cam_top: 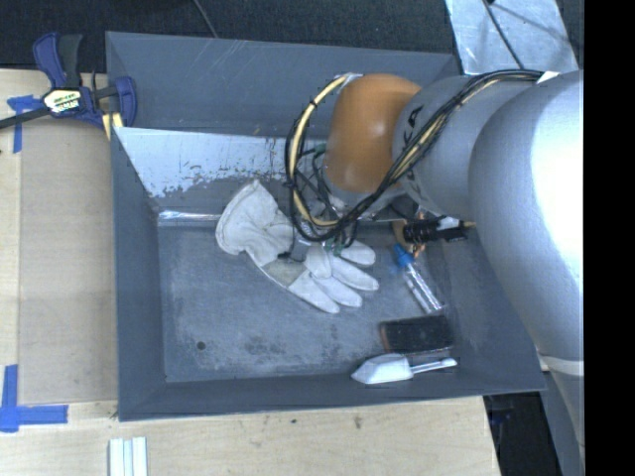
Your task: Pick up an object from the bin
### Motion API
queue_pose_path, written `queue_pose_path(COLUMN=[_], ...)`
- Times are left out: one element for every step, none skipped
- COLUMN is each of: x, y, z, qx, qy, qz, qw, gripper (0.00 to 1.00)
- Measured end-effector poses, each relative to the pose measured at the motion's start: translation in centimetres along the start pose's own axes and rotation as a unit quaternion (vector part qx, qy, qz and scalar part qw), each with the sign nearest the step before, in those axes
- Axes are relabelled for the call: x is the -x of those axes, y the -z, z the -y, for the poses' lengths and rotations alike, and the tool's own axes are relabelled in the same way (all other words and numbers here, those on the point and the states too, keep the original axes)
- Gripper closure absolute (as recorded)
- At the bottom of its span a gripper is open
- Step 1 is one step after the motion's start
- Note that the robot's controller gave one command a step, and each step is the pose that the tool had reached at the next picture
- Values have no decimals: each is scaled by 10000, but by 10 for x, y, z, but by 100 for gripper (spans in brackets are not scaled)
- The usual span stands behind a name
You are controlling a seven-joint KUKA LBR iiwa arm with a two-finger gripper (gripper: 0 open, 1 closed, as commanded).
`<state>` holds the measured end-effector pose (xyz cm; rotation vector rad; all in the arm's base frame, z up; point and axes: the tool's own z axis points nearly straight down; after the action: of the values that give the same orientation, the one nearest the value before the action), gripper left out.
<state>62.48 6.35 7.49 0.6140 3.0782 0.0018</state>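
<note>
A white leather work glove (253, 228) lies flat in the middle of the bin, cuff to the back left, fingers pointing front right. My gripper (296, 252) is down on the glove's palm, mostly hidden beneath the arm's orange cover and cables. A clear pen with a blue cap (415, 278) lies just right of the glove's fingers.
A black rectangular block (418, 334) lies near the front right corner, with a white scraper-like thing (389, 369) in front of it against the front wall. A small orange and black piece (422, 230) sits by the arm. The arm covers the bin's right side.
</note>
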Motion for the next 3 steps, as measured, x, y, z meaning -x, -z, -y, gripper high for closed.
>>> queue_pose_path(x=[-2,0,1], y=[21,43,54], z=[1,0,0], qx=[-25,-5,9], qy=[2,1,1], qz=[-48,-11,18], qw=[10000,10000,10000], gripper=[100,100,100])
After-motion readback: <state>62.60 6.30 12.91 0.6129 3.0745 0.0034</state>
